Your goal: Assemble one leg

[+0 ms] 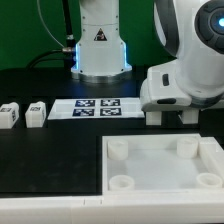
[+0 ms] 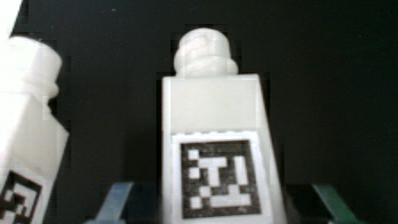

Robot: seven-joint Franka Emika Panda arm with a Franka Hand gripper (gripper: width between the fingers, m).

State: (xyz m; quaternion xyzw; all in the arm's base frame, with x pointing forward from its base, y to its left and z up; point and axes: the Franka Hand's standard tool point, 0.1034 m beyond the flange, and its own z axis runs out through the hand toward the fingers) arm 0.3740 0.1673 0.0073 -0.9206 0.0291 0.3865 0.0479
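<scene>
Beyond the socketed white tabletop (image 1: 160, 165) at the table's near edge, the end effector (image 2: 217, 197) hangs closed, fingers gripping the tagged leg (image 2: 214, 110), a twin leg (image 2: 27, 95) just beside. Lifting straight up should avoid nudging the neighbour.

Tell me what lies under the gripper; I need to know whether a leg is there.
The gripper, jaws closed, holds a tagged leg; another leg is beside it. Their undersides are hidden.
</scene>
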